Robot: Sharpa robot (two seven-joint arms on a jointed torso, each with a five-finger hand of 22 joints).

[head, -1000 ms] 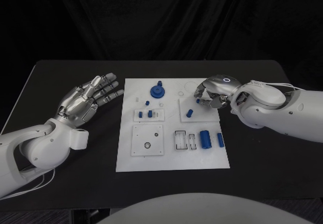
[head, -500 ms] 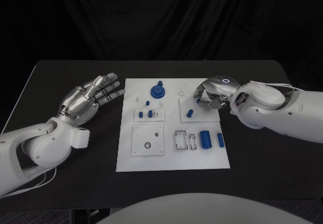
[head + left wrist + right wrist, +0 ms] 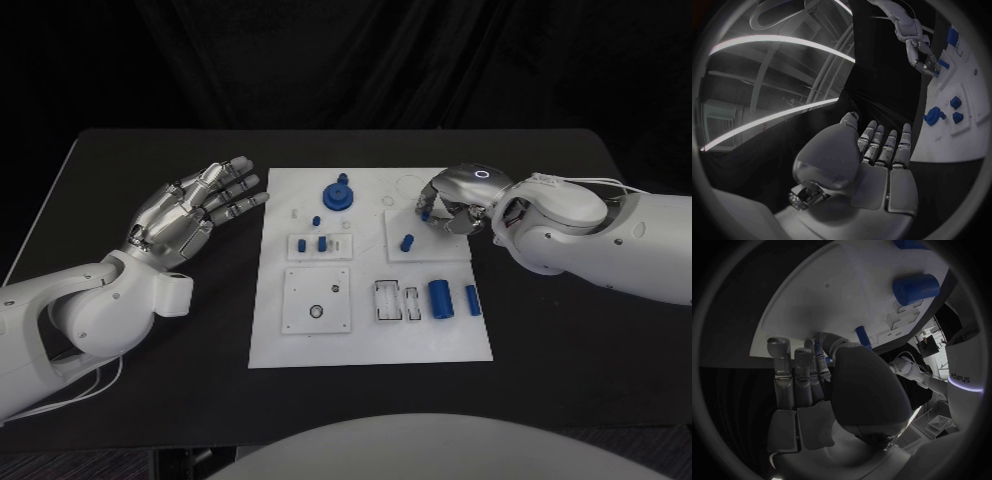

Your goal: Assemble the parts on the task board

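Compared with the frame one second earlier, the left hand (image 3: 192,212) had stayed where it was, and the right hand (image 3: 450,203) had barely moved. The parts on the board had kept their places.

The left hand hovered above the table just beside the left edge of the task board (image 3: 368,345), palm facing sideways, thumb up, fingers straight and spread, holding nothing. The left wrist view confirmed an empty palm (image 3: 873,170) with the fingers extended toward the board (image 3: 954,135).

The right hand was over the far right area of the board, its fingers curled downward near a small raised white plate (image 3: 426,240). In the right wrist view the fingertips (image 3: 820,347) lay close to a small blue peg (image 3: 862,336); whether they gripped it could not be determined.

The board lay at the centre of the table. A blue gear-like part (image 3: 339,193) stood near its far edge. Two small blue pieces (image 3: 310,244) sat on a white plate left of centre, and one short blue peg (image 3: 407,241) on the plate under the right hand. A large blue cylinder (image 3: 440,299) and a thinner one (image 3: 472,300) lay near the right edge.
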